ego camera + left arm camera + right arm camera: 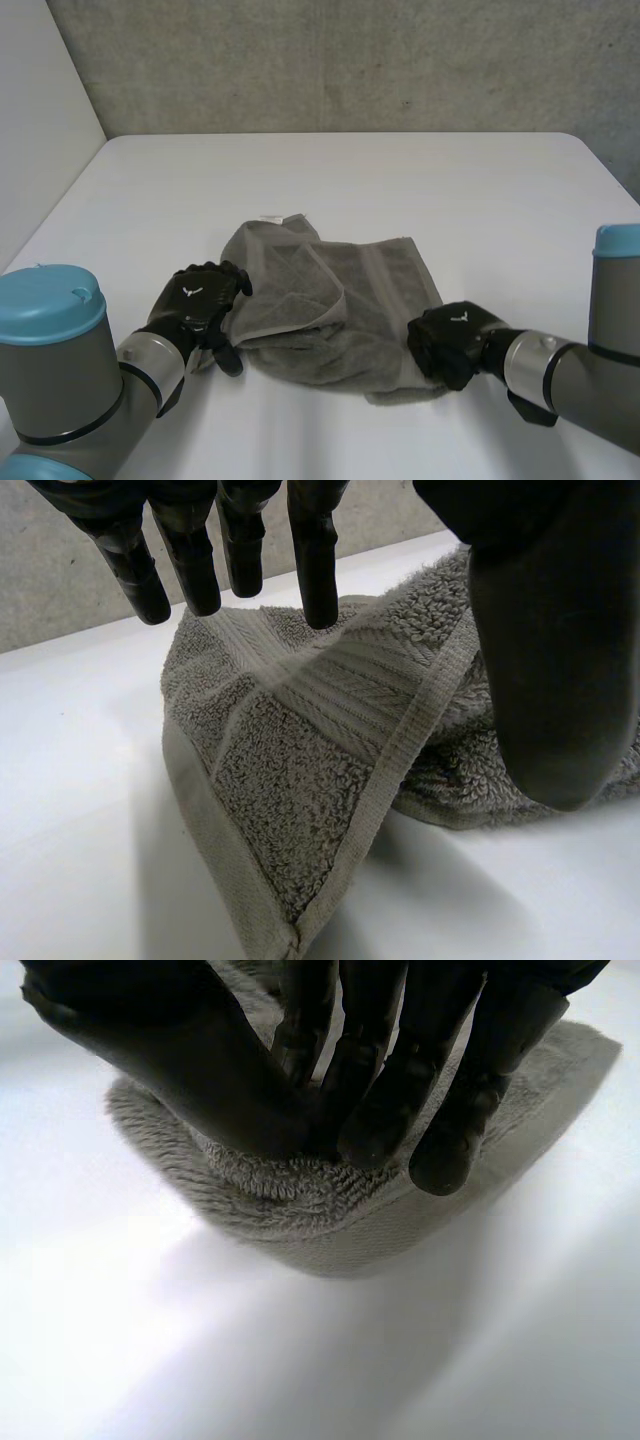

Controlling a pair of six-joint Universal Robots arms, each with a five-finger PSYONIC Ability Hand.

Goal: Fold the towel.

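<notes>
Right now the towel (345,290) lies crumpled on the table (350,175) between the hands, its length running hand to hand: the right hand (452,340) pinches its near right corner, while the left hand (200,300) touches its left edge with straight, spread fingers (315,570).

Looking down from above and behind the near side of the towel (330,300), standing well back, taking in the whole towel on the white table (400,180) and facing the concrete wall (350,60) beyond the towel's far edge. Riding on the left wrist, peering along the left hand (200,300) from very close over the towel's left side, aiming across a hemmed corner toward that wall. Riding on the right wrist, staring along the right hand (455,335) from very close, low over the table, at the towel's right near corner. Sharing the towel's left fold between the head and left wrist views, and sharing its right near corner between the head and right wrist views.
</notes>
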